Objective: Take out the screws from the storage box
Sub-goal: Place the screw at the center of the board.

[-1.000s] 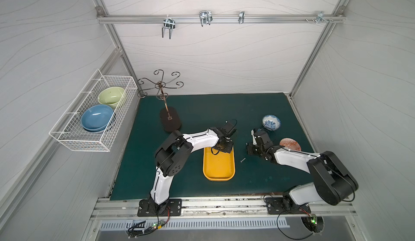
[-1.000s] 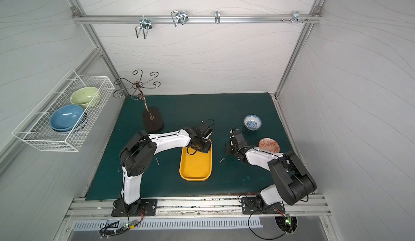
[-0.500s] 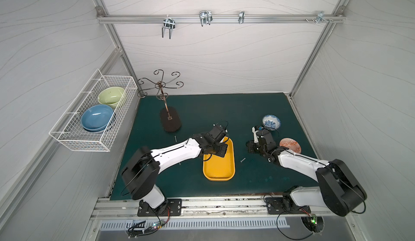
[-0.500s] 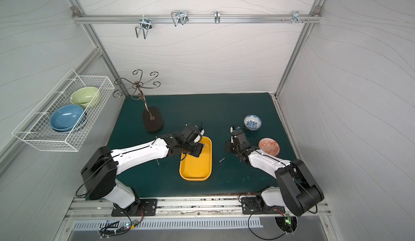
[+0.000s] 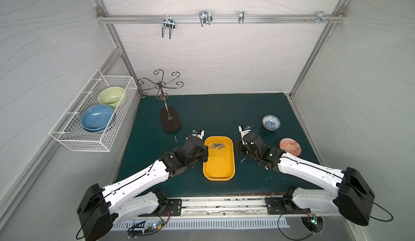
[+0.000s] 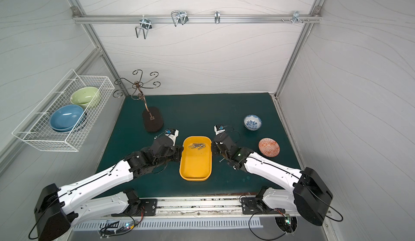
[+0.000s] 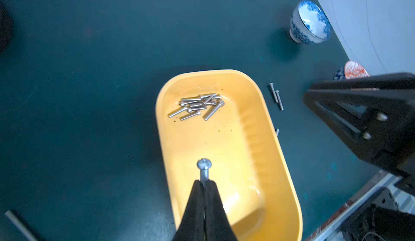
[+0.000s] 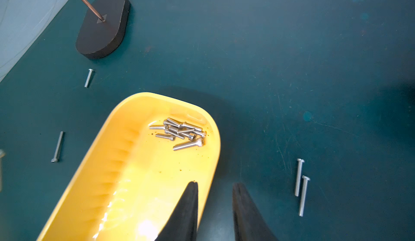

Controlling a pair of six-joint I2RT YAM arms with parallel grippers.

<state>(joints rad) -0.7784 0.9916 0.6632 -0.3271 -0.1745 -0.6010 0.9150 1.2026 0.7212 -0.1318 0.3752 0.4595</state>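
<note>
The storage box, a shallow yellow-orange tray with rounded corners and low walls, lay lengthwise on the green mat between the two arms. Its near half was bare. At its far end lay the screws, short silver-grey pins with small heads, heaped and crossing one another. Loose screws lay on the mat outside it: a parallel pair near its right wall, and two more on its left side toward the black stand base.

The heap overlapped too much to count. In both top views the fingertips were hidden beneath the dark wrists.

Both arms reached low from the near rail, their forearms slanting inward to the box's long sides. The left gripper, at the box's left edge, was pinched tight on the held screw, whose head pointed outward while the rest of its shaft was lost between the fingers. The right gripper had its jaws partly apart with nothing between them, one finger over the box's right rim and the other over the mat. To its right sat a red patterned dish, and farther back a blue-and-white bowl.
</note>
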